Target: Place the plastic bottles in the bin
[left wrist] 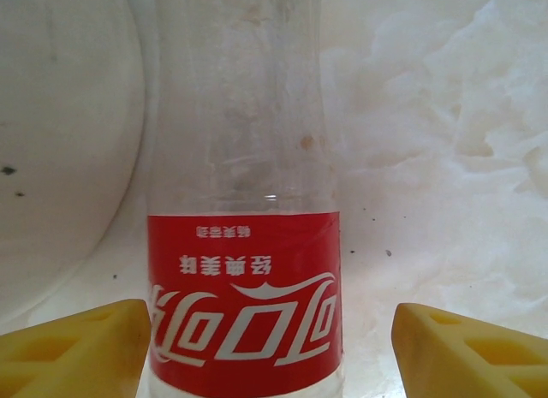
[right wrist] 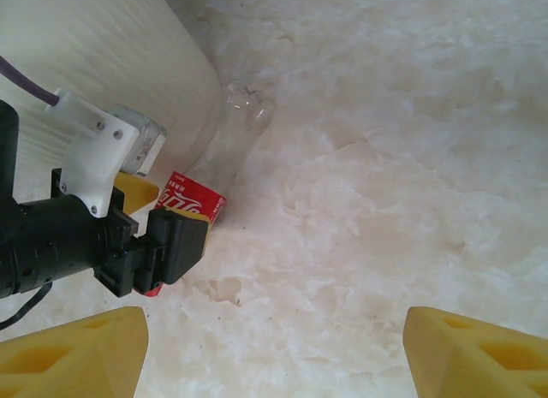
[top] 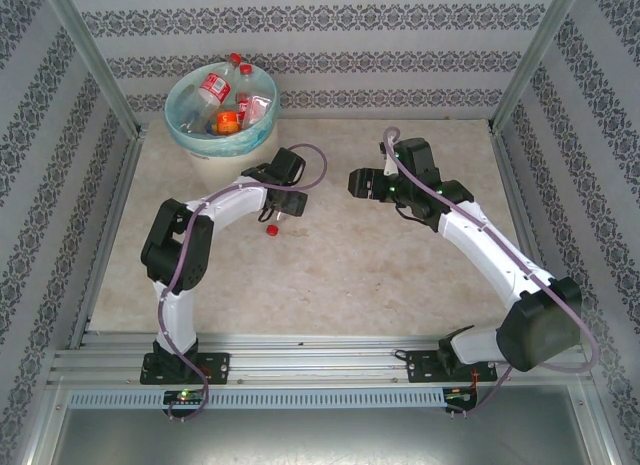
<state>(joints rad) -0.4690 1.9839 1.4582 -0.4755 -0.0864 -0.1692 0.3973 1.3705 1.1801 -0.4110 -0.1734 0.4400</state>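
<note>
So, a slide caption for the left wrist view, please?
Left gripper, open, around a clear red-labelled bottle lying beside the bin.

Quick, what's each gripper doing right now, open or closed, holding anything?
Left gripper: open, straddling the Coca-Cola bottle, not clamped.
Right gripper: open, empty.

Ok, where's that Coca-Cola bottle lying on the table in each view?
Top external: Coca-Cola bottle left of centre, just in front of the bin.
Left wrist: Coca-Cola bottle dead centre, red label low.
Right wrist: Coca-Cola bottle left of centre.
Shared landmark: the bin's cream wall beside it.
</note>
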